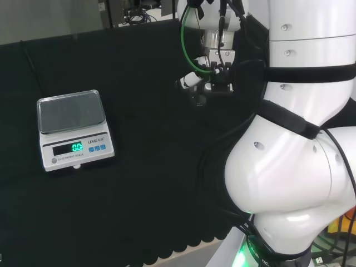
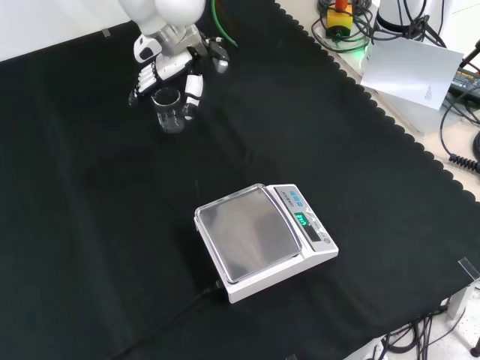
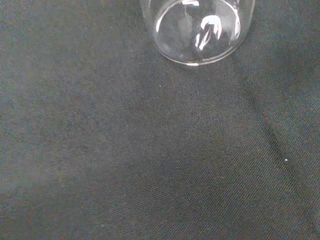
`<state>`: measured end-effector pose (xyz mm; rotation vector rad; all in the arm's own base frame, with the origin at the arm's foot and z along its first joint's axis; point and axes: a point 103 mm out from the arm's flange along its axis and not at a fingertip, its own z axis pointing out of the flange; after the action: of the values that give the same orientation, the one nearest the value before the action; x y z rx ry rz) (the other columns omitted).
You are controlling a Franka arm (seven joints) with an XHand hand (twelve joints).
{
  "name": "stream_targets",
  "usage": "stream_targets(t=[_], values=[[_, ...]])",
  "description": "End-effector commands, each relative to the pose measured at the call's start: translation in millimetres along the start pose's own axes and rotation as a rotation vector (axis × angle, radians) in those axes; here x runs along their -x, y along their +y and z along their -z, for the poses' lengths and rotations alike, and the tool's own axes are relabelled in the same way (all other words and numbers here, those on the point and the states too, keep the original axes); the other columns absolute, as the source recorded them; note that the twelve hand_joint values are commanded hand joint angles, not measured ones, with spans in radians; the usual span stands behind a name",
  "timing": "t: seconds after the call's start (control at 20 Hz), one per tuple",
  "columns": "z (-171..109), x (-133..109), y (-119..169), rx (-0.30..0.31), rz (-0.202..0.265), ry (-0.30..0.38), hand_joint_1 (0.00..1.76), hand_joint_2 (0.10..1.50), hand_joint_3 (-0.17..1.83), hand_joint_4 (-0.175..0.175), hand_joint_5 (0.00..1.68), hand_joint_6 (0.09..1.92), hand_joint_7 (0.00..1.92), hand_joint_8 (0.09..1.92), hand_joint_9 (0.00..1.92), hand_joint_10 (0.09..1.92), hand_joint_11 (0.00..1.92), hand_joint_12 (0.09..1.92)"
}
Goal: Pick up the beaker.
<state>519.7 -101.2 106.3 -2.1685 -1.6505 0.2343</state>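
Observation:
In the front view a clear glass beaker (image 2: 169, 112) stands upright on the black cloth at the far left. The black and white hand (image 2: 171, 66) hangs over it from the top of the view. One finger (image 2: 193, 91) reaches down beside the beaker's right rim. The others (image 2: 140, 84) hang a little apart on its left, so the hand straddles the beaker's top without closing on it. The wrist view shows the beaker's round base (image 3: 197, 30) resting on the cloth, close up. I see nothing inside the glass.
A white scale (image 2: 259, 236) with a steel pan and a lit green display sits mid-cloth in the front view, nearer the camera than the beaker. In the head view the scale (image 1: 72, 125) is at the left. The cloth's scalloped edge (image 2: 375, 97) runs along the right.

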Motion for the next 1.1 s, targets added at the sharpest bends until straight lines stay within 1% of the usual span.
stream_targets(t=[0.05, 0.25, 0.4, 0.5, 0.55, 0.6, 0.65, 0.7, 0.75, 0.8, 0.85, 0.9, 0.95, 1.1], values=[[-7.0, 7.9, 9.6, -0.013, -0.02, -0.012, 0.41, 0.73, 0.12, 0.037, 0.0, 0.09, 0.0, 0.37, 0.0, 0.84, 0.0, 1.34], [-12.2, 11.9, 12.8, -0.02, -0.031, -0.011, 0.44, 0.74, 0.12, 0.038, 0.0, 0.09, 0.0, 0.38, 0.01, 0.85, 0.0, 1.36], [-15.0, 12.9, 13.4, -0.006, -0.031, -0.014, 0.52, 0.77, 0.13, 0.04, 0.03, 0.09, 0.0, 0.47, 0.09, 0.85, 0.0, 1.48], [-14.8, 12.1, 12.7, 0.025, -0.026, -0.015, 0.62, 0.78, 0.16, 0.042, 0.12, 0.09, 0.04, 0.6, 0.23, 0.83, 0.1, 1.51], [-14.3, 11.3, 12.4, 0.042, -0.022, -0.016, 0.69, 0.8, 0.19, 0.042, 0.2, 0.09, 0.11, 0.67, 0.34, 0.81, 0.21, 1.47], [-13.8, 10.6, 12.2, 0.054, -0.02, -0.016, 0.76, 0.79, 0.26, 0.04, 0.28, 0.09, 0.19, 0.72, 0.47, 0.77, 0.32, 1.42], [-13.4, 10.1, 12.2, 0.061, -0.017, -0.017, 0.82, 0.77, 0.37, 0.039, 0.36, 0.11, 0.27, 0.77, 0.59, 0.74, 0.43, 1.37], [-13.1, 9.7, 12.3, 0.064, -0.016, -0.016, 0.88, 0.73, 0.51, 0.04, 0.4, 0.31, 0.34, 0.81, 0.69, 0.71, 0.53, 1.32], [-12.9, 9.5, 12.5, 0.068, -0.016, -0.016, 0.93, 0.7, 0.62, 0.039, 0.39, 0.59, 0.4, 0.86, 0.78, 0.71, 0.63, 1.27], [-12.7, 9.3, 12.6, 0.073, -0.016, -0.017, 0.97, 0.68, 0.69, 0.037, 0.38, 0.85, 0.44, 0.91, 0.84, 0.72, 0.71, 1.22], [-12.5, 9.1, 12.8, 0.077, -0.016, -0.019, 1.02, 0.68, 0.74, 0.025, 0.38, 1.05, 0.48, 0.97, 0.9, 0.75, 0.81, 1.16], [-12.3, 9.1, 13.0, 0.082, -0.018, -0.02, 1.06, 0.68, 0.77, 0.01, 0.39, 1.19, 0.51, 1.05, 0.94, 0.8, 0.9, 1.09], [-12.1, 8.9, 13.3, 0.084, -0.019, -0.021, 1.09, 0.68, 0.79, -0.007, 0.41, 1.27, 0.53, 1.15, 0.97, 0.87, 1.0, 1.02], [-11.8, 8.6, 14.0, 0.094, -0.022, -0.028, 1.15, 0.7, 0.8, -0.053, 0.49, 1.37, 0.59, 1.34, 1.0, 1.04, 1.2, 0.86]])
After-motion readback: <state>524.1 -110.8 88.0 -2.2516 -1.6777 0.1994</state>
